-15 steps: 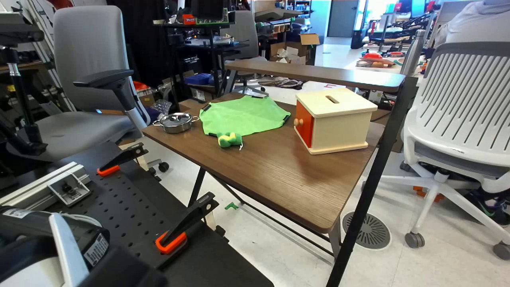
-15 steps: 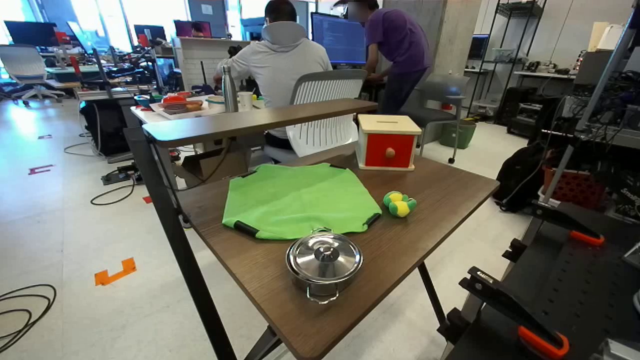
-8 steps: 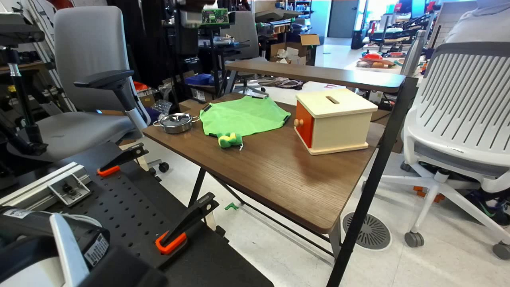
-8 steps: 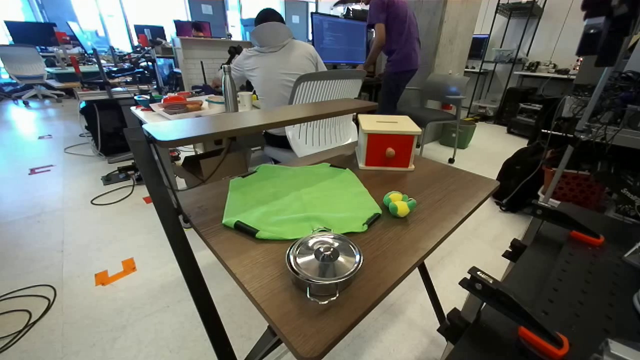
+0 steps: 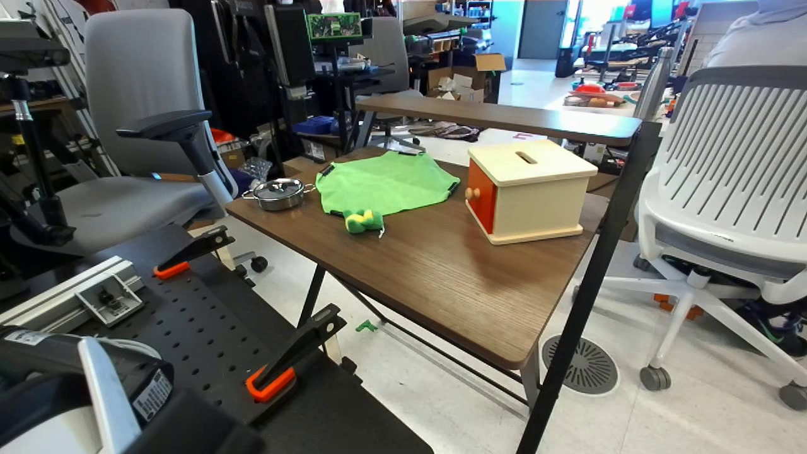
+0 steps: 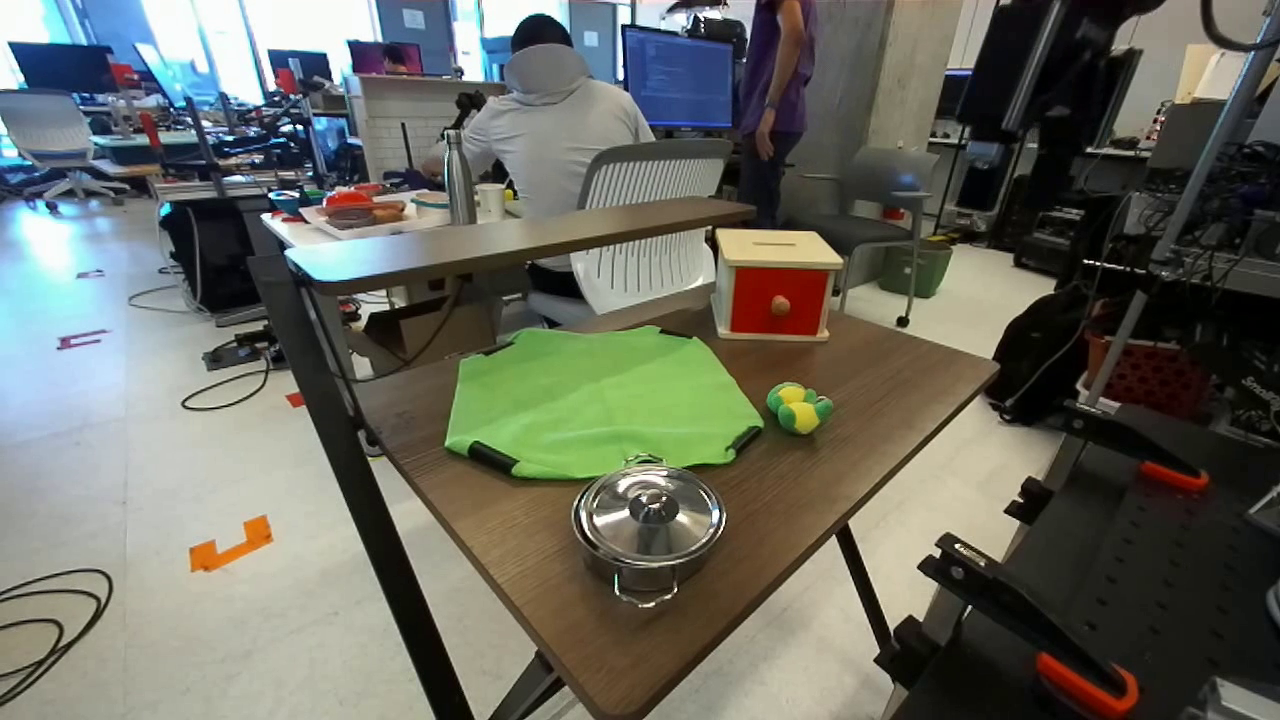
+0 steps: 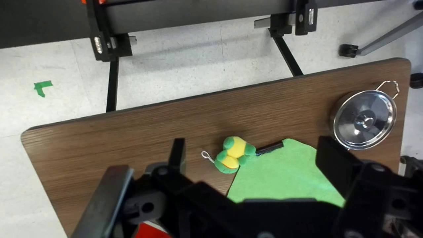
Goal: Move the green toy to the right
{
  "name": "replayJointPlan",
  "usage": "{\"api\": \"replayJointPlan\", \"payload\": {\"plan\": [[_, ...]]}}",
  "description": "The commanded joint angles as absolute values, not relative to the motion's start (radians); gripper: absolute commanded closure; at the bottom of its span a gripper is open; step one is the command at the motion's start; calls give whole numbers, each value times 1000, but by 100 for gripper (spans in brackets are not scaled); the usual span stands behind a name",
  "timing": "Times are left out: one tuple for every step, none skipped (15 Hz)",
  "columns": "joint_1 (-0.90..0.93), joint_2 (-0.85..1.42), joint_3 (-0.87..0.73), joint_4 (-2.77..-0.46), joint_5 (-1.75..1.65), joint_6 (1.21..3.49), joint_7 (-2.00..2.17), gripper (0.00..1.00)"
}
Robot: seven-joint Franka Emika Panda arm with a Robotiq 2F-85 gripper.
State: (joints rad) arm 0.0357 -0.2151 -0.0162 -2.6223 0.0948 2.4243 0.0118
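The green toy (image 7: 235,153) is small and lumpy, with yellow patches and a white loop. It lies on the brown table beside a corner of the light-green cloth, in both exterior views (image 5: 364,221) (image 6: 800,408). My gripper (image 7: 252,145) is open and empty in the wrist view, its fingers wide apart and high above the table. The toy shows between the fingers, closer to the left one, and nothing touches it. Dark parts of my arm show at the top of both exterior views (image 5: 290,47) (image 6: 1040,80); the fingertips are not clear there.
The light-green cloth (image 6: 600,400) lies flat on the table (image 5: 435,284). A lidded metal pot (image 6: 650,525) stands near one table end. A wooden box with a red front (image 5: 529,189) stands on the table. A raised shelf (image 5: 504,116) runs along the far edge.
My arm has come in at the top right of an exterior view and moved left there. It has also shifted at the top of the other exterior view. The toy has not moved.
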Motion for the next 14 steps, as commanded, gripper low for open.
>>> {"api": "replayJointPlan", "payload": {"plan": [[47,-46,10,-2541,122,2516,47,0],[47,-7,12,-2525,129,2539,44,0],[46,31,16,-2512,130,2573,44,0],[44,66,19,-2496,124,2595,48,0],[43,97,21,-2485,123,2622,51,0],[43,126,22,-2472,118,2631,53,0],[42,154,24,-2458,120,2640,47,0],[42,175,26,-2450,121,2649,47,0],[39,196,31,-2439,132,2659,36,0],[38,215,35,-2429,131,2661,35,0],[39,235,37,-2419,129,2667,40,0],[38,252,38,-2407,126,2667,42,0],[39,274,38,-2386,121,2660,50,0],[38,294,38,-2369,122,2657,54,0]]}}
